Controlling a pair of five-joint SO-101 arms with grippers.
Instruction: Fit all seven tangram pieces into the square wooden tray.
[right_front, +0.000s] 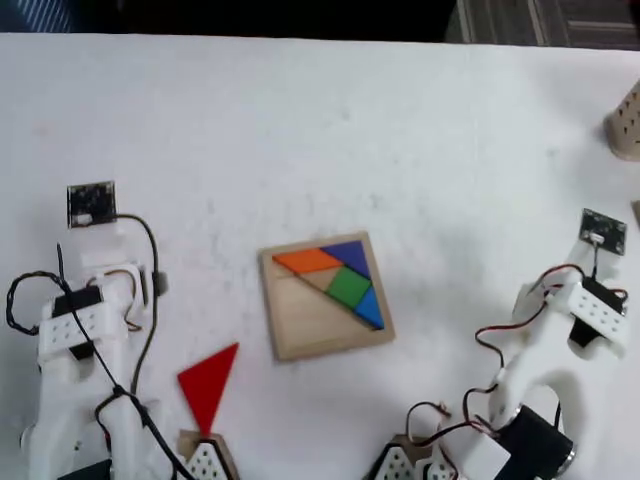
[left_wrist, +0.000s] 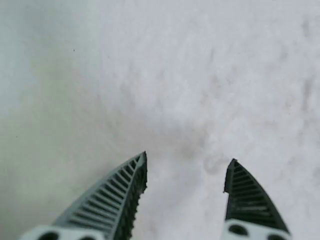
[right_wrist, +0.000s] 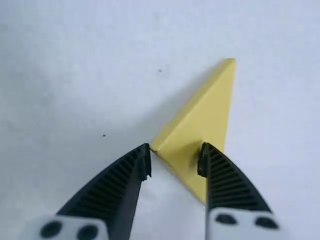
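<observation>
At the middle of the white table (right_front: 300, 120): square wooden tray (right_front: 300, 335), turned a little off square to the table's edges. Holds four pieces, packed edge to edge along its far and right sides:
- orange piece (right_front: 308, 260) against the far wall
- dark blue triangle (right_front: 350, 253) in the far right corner
- green square (right_front: 349, 286) just below those two
- lighter blue triangle (right_front: 371, 307) against the right wall

Other half of the tray floor shows bare wood.

Outside the tray, flat on the table: red triangle (right_front: 210, 382), near the tray's near left corner but apart from it, with its narrow corner toward the high view's lower edge.

Also flat on the table, in the right wrist view: yellow triangle (right_wrist: 205, 120), with one corner between the fingers of the right gripper (right_wrist: 175, 145). Fingers parted by a narrow gap — one tip at the piece's corner, the other over its top face. Cannot tell whether either tip presses on the piece.

Over bare table: left gripper (left_wrist: 188, 157), fingers spread wide.

To either side of the tray in the high view: white arm (right_front: 75, 330) and second arm (right_front: 590, 310), both trailing looped cables, each with a small dark circuit board (right_front: 90, 203) beyond it. At the table's far right edge — tan hole-dotted object (right_front: 625, 125), cut off by the frame.
</observation>
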